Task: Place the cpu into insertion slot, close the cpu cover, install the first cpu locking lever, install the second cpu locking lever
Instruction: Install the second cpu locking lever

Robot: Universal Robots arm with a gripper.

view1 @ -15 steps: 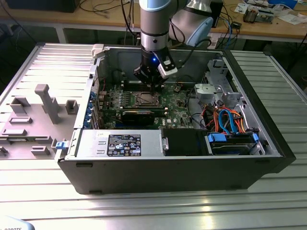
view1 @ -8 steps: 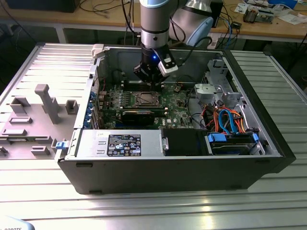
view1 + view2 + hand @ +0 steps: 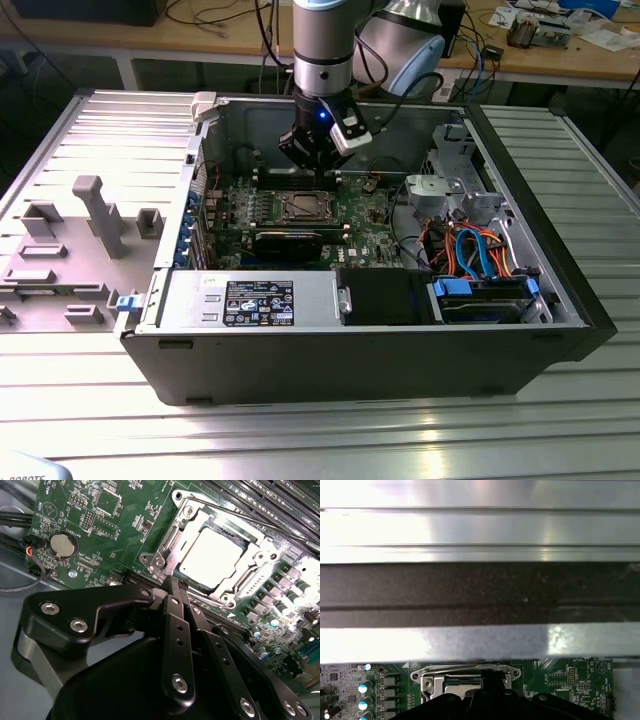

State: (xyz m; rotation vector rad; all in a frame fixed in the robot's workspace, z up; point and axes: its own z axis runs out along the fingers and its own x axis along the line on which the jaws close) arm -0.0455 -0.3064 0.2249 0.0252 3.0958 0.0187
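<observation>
The cpu (image 3: 212,555) lies flat in the insertion slot (image 3: 152,560) on the green board, its silver top bright under the light. The cpu cover (image 3: 245,577) is folded down around it as a silvery frame. A thin lever rod (image 3: 240,517) runs along one side of the socket. My gripper (image 3: 175,582) hangs just beside the socket's edge, its black fingers pressed together with nothing between them. In the exterior view the gripper (image 3: 318,175) stands over the board just behind the socket (image 3: 305,207). The first wrist view shows the socket (image 3: 465,677) under the gripper (image 3: 490,682).
The board sits inside an open computer case (image 3: 360,340). A black card (image 3: 288,243) lies in front of the socket, and memory slots (image 3: 280,500) lie behind it. Drive bays and coloured cables (image 3: 470,250) fill the exterior view's right. The case wall (image 3: 480,595) is close behind.
</observation>
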